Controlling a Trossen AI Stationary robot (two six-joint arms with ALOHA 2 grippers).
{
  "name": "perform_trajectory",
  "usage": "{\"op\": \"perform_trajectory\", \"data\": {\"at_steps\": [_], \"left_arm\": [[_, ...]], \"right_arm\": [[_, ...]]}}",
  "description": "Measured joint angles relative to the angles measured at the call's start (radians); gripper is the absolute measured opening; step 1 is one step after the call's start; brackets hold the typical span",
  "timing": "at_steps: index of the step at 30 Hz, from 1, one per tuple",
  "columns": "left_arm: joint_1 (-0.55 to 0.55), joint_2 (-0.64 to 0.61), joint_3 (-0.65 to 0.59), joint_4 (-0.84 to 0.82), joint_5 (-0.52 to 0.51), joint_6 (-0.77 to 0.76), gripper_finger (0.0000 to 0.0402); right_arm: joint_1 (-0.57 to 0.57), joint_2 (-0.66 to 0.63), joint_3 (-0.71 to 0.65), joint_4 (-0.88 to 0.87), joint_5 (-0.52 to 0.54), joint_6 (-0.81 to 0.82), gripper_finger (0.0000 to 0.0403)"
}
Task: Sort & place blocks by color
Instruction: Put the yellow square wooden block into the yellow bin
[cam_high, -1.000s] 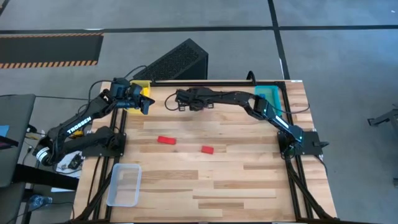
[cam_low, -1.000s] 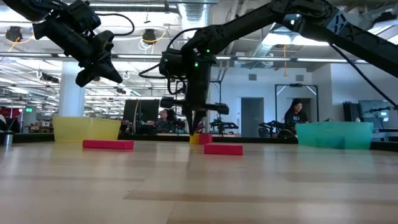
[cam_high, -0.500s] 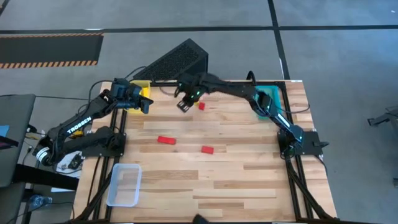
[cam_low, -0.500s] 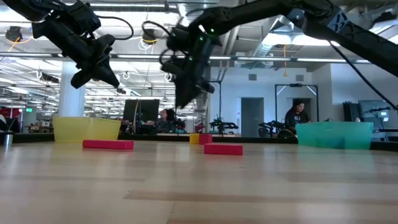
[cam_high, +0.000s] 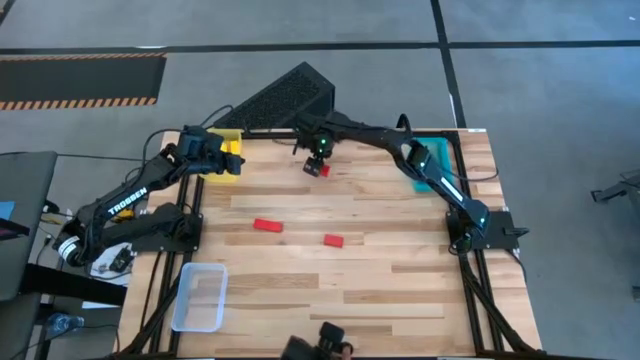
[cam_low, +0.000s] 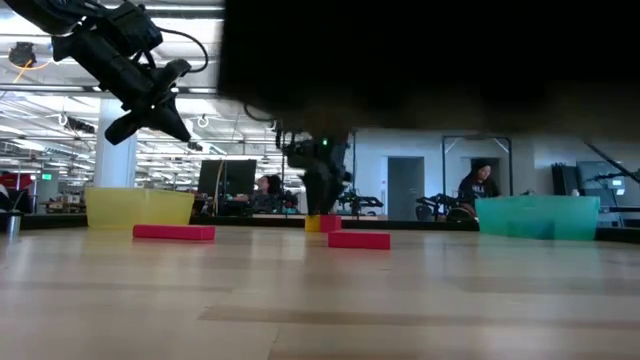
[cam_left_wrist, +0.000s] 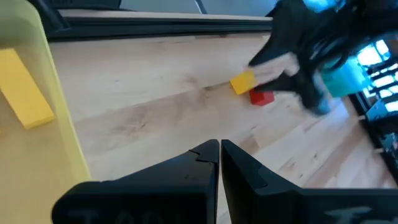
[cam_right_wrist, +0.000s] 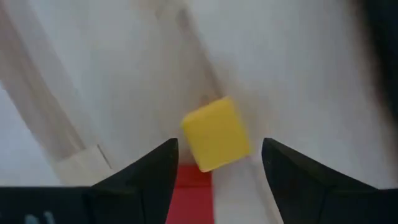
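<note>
The right gripper (cam_high: 317, 163) is near the far edge of the surface (cam_high: 380, 290), about the middle of that edge. It points down and its fingers (cam_right_wrist: 155, 168) are spread apart, with nothing held. In the right wrist view, a small yellow block (cam_right_wrist: 216, 133) lies on the wood in the gap between them, and a small red block (cam_right_wrist: 194, 177) touches it on one side. I judge that the fingers are spread in order to come down around the yellow block alone, and the red neighbour makes this a tight fit.

The left gripper (cam_high: 226, 158) is clenched and empty. It hangs in the air over the yellow tray (cam_high: 233, 136) at the far left corner. A long yellow block (cam_left_wrist: 25, 87) already lies inside this tray, so the tray seems to collect the yellow pieces, and this arm seems to wait.

A teal tray (cam_high: 432, 153) stands at the far right corner and a clear tray (cam_high: 199, 295) at the near left corner; what they hold I cannot tell. Two more red blocks lie in the middle of the surface, well apart: a long red block (cam_high: 267, 225) toward the left and a short red block (cam_high: 333, 240) near the centre. They are not yet sorted.

On the left arm (cam_high: 125, 202) the white word "TROSSEN" can be read. I see no other writing.
</note>
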Motion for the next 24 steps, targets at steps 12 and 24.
{"op": "perform_trajectory", "data": {"at_steps": [12,24], "left_arm": [[0.000,0.000,0.000,0.001,-0.072,-0.121,0.0002],[-0.017,0.000,0.000,0.188,-0.104,-0.086,0.0005]], "right_arm": [[-0.027,0.014,0.002,0.014,-0.083,-0.117,0.0192],[0.014,-0.031,0.006,0.016,0.039,-0.137,0.0078]]}}
